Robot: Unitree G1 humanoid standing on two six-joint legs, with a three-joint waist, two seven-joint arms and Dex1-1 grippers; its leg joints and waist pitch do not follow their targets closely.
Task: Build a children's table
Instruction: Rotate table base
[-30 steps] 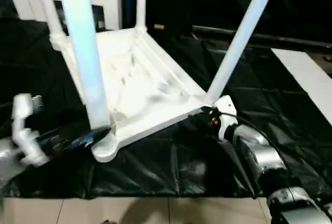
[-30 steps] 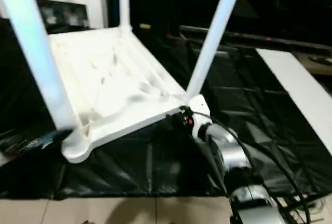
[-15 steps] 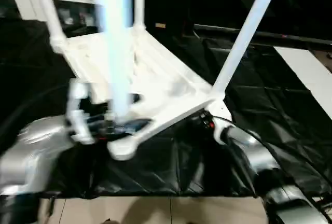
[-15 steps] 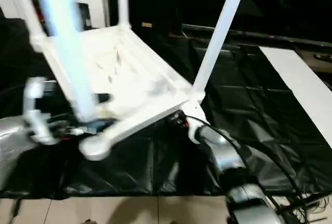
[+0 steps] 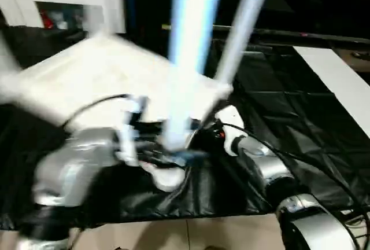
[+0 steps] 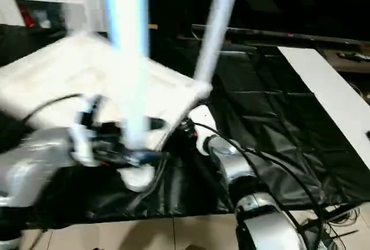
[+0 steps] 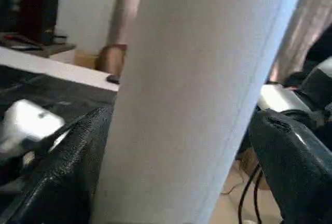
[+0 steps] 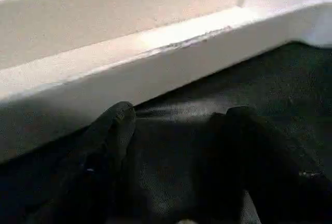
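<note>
The children's table lies upside down and tilted on the black cover, its white top (image 5: 87,76) blurred. Two white legs rise from it: a near one (image 5: 191,47) and one behind it (image 5: 240,24). My left gripper (image 5: 173,151) is shut on the near leg just above its socket. In the left wrist view that leg (image 7: 197,79) stands between both black fingers (image 7: 57,172). My right gripper (image 5: 211,131) sits low against the top's front edge by the corner. In the right wrist view the gripper (image 8: 176,125) is open over black cloth, with the white rim (image 8: 129,42) just past the fingertips.
The black-covered work table (image 5: 289,105) stretches to the right, with a white board (image 5: 335,82) along its far right. A white cabinet (image 5: 58,1) stands at the back left. Tiled floor (image 5: 173,235) shows beyond the table's front edge. Cables trail along my right forearm (image 5: 260,166).
My left arm has swung from the far left toward the middle with the near leg. The whole children's table has turned and tilted with it. The right gripper stays at the corner.
</note>
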